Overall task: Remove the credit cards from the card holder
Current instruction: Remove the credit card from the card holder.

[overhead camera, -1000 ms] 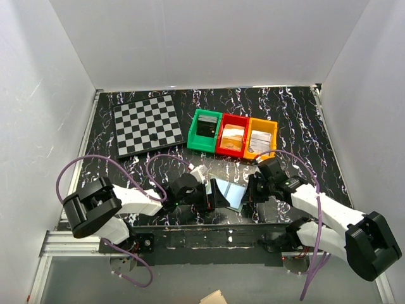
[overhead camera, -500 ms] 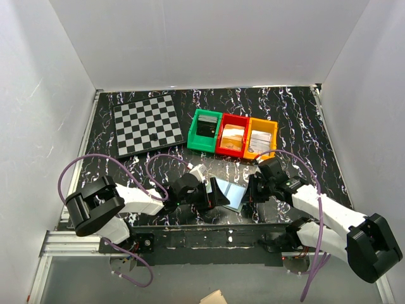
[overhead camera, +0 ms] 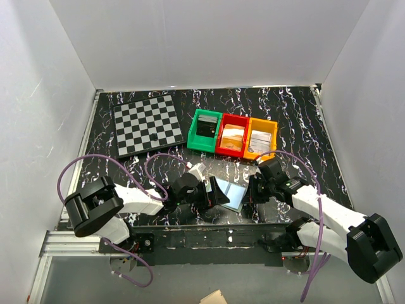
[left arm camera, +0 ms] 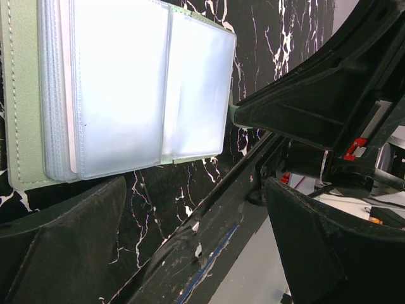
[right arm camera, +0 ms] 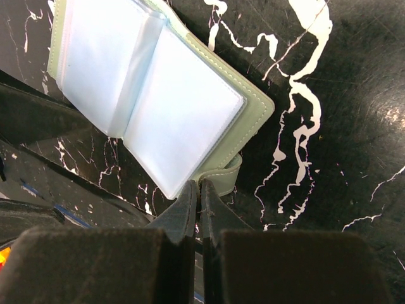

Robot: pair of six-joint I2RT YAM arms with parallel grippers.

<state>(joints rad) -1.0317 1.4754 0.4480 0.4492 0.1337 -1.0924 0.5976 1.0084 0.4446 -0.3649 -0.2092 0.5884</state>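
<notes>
The card holder (overhead camera: pixel 231 194) lies open on the black marbled table between my two grippers, sage-green cover down and pale blue clear sleeves up. In the left wrist view (left arm camera: pixel 126 88) it fills the upper left. My left gripper (overhead camera: pixel 214 194) is open, its jaws wide apart just short of the holder's near edge (left arm camera: pixel 196 209). My right gripper (overhead camera: pixel 252 190) is shut, pinching the holder's corner by the snap tab (right arm camera: pixel 224 180); its closed fingertips (right arm camera: pixel 199 187) meet at the cover's edge (right arm camera: pixel 253 104). I cannot make out any credit card apart from the sleeves.
A chessboard (overhead camera: pixel 147 125) lies at the back left. Green (overhead camera: pixel 204 131), red (overhead camera: pixel 233 135) and orange (overhead camera: pixel 262 138) bins stand in a row behind the holder, each holding small items. The table's front edge (left arm camera: pixel 209 234) runs just below the holder.
My left wrist has shifted slightly to the left. The holder and the right gripper stay where they were.
</notes>
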